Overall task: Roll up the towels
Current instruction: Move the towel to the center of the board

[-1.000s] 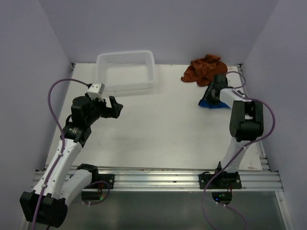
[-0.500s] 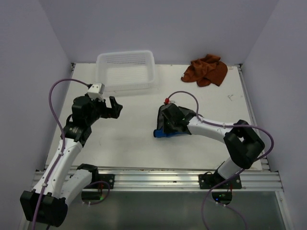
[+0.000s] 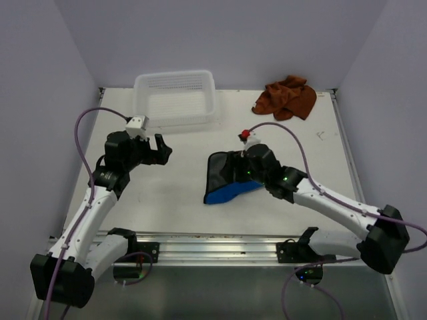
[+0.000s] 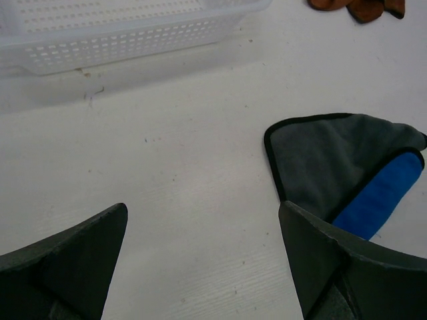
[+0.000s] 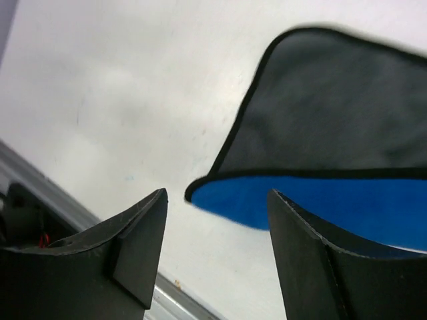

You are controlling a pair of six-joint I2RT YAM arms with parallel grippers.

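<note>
Two towels: both are found on the table and neither is rolled yet, so the job is judged to be at its very start.
Blue towel: laid mid-table, folded over so a dark grey face covers most of it and a blue strip shows along the near edge.
Rust-brown towel: crumpled at the far right corner, well apart from the blue one.
Right gripper: fingers are seen apart with nothing pinched between them, held well above the table at the blue towel's right side.
Left gripper: spread wide, nothing held, parked over bare table to the left of the blue towel.
Step in hand: probably the blue towel being set down for flattening, judged from the open jaws beside it.
Doing it well: the fold should probably be opened and smoothed flat first, otherwise a lumpy roll is to be expected. One edge is best pinned by the left gripper while the opposite edge is turned over by the right — tight first turn, then kept even across the width.
Watch-out: soft cloth can get dragged instead of rolled if it's pushed along the table.
White mesh basket: set at the far left of the table, well apart from both towels — nothing is seen inside it.
</note>
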